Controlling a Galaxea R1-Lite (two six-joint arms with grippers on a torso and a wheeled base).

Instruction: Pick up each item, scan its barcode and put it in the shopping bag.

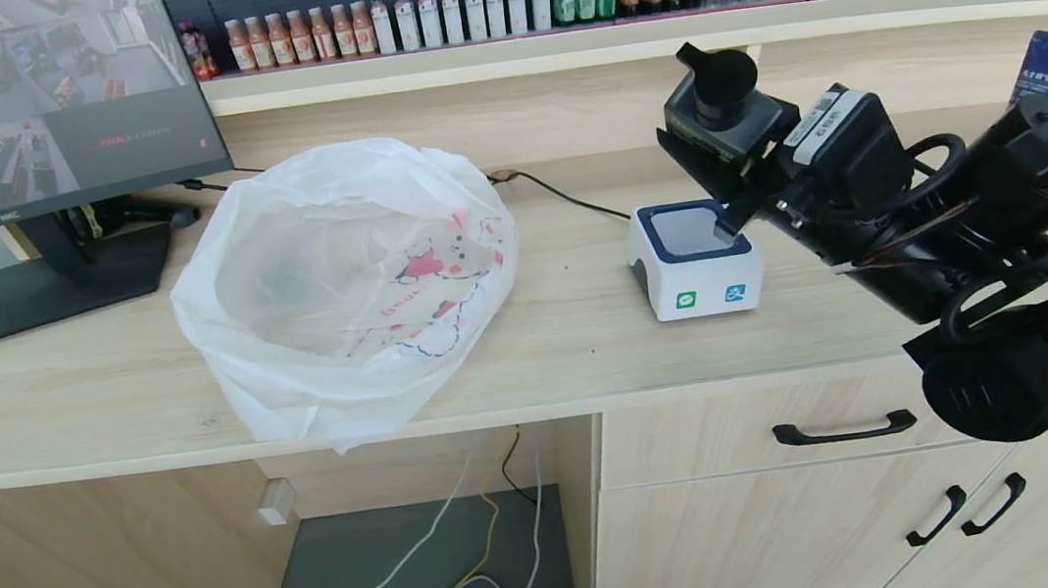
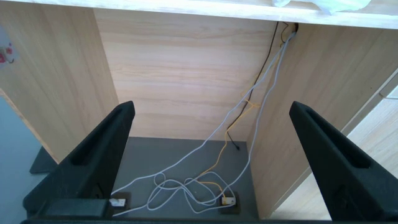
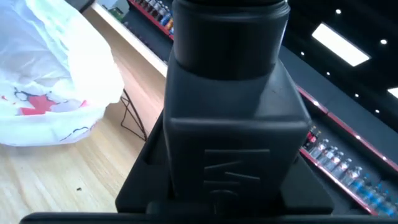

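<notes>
Closest up, left gripper (image 2: 211, 109): fingers apart, nothing held, below the counter (image 1: 590, 355), facing loose cables (image 2: 186, 186) on the floor. On the counter, white shopping bag (image 1: 345, 285) stands open, red cartoon print, at 9 o'clock from the white scanner (image 1: 696, 260). My right gripper (image 1: 715, 149) is clamped on the item (image 1: 719, 84), a dark grey boxy bottle with a round black cap and raised lettering on one face. It's tilted in the air at 12 to 1 o'clock of the scanner, not touching it.
</notes>
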